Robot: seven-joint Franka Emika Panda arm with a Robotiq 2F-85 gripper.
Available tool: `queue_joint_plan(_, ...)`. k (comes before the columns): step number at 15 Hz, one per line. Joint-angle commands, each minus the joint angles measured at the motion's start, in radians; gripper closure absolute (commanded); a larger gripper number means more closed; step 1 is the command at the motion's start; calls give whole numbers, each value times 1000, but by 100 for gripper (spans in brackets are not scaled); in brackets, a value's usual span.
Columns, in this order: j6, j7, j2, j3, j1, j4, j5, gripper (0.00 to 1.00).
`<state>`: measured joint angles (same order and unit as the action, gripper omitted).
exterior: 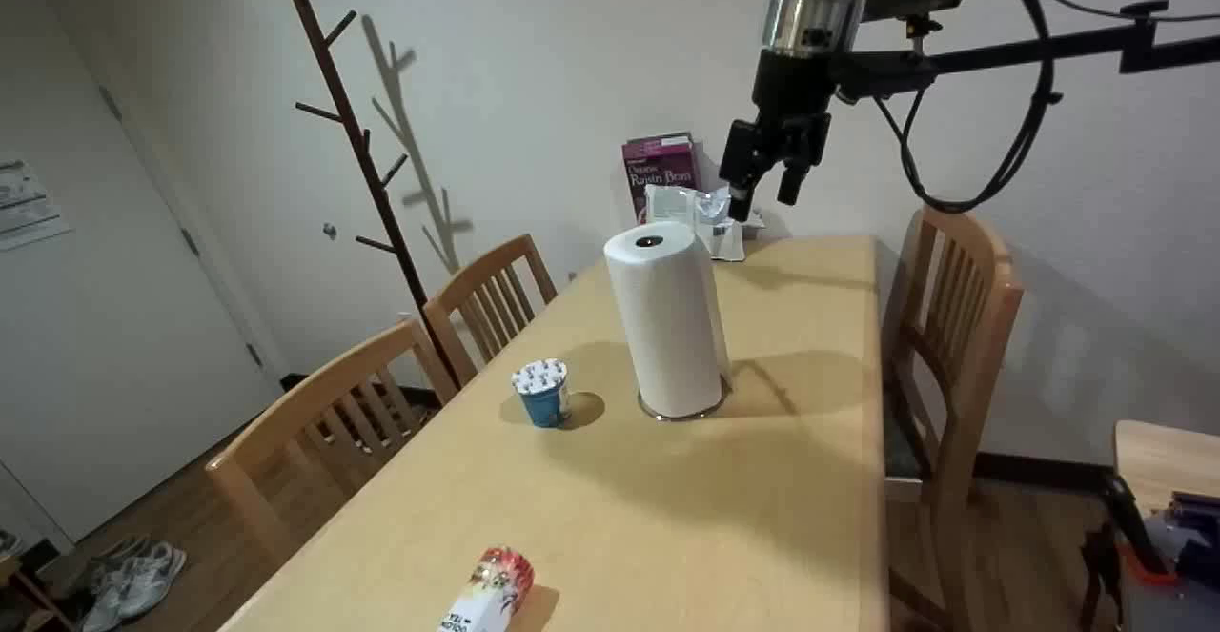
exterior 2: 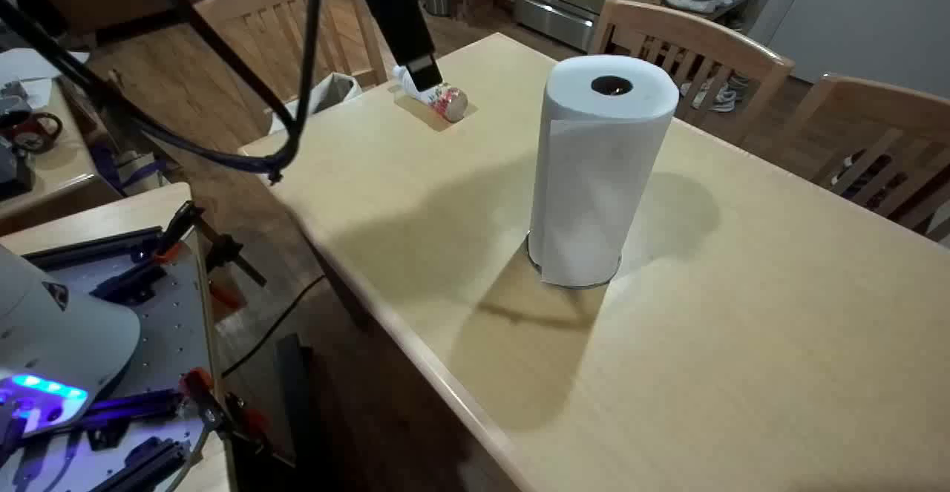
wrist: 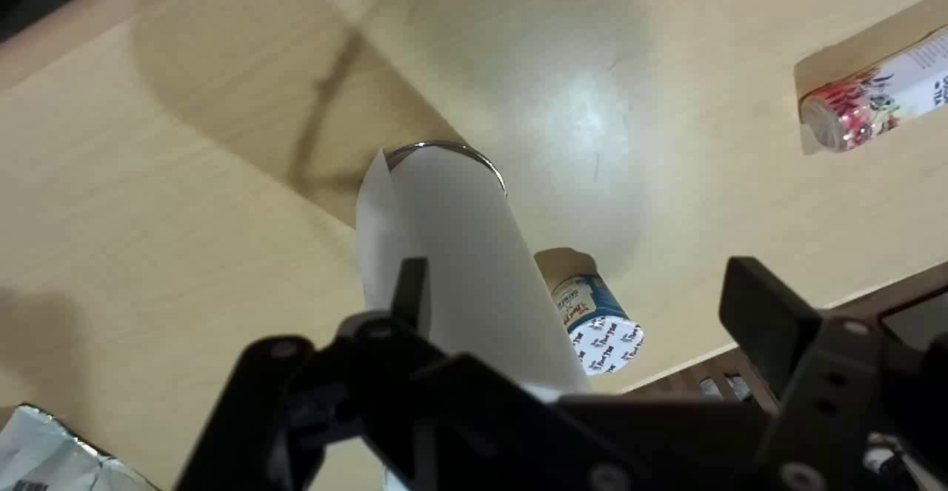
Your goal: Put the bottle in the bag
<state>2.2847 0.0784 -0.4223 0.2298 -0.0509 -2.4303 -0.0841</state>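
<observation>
The bottle, white with red markings, lies on its side on the table. It shows in both exterior views point(exterior: 491, 594) point(exterior 2: 445, 101), cut off in the first by the frame's lower edge, and at the right of the wrist view point(wrist: 874, 98). A white and silver bag point(exterior: 720, 236) lies at the far end of the table; its corner shows in the wrist view point(wrist: 55, 458). My gripper point(exterior: 765, 195) is open and empty, high above the table near the paper-towel roll, far from the bottle. Its spread fingers show in the wrist view point(wrist: 581, 284).
A tall paper-towel roll point(exterior: 667, 327) point(exterior 2: 601, 180) stands mid-table, with a blue-and-white cup point(exterior: 543, 394) beside it. A purple cereal box point(exterior: 658, 170) stands behind the bag. Chairs point(exterior: 953, 327) line the table. A pale open container point(exterior 2: 330, 95) sits beyond the table corner.
</observation>
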Motion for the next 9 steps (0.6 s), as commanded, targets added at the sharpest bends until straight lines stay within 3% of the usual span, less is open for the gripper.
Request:
queue_joint_plan(1, -4, 9, 2, -21, -24, 2, -13, 0)
queue_joint_plan(7, -4, 9, 2, -21, -24, 2, -13, 0)
queue_joint_plan(9, 6, -18, 75, -60, -18, 61, 28, 0)
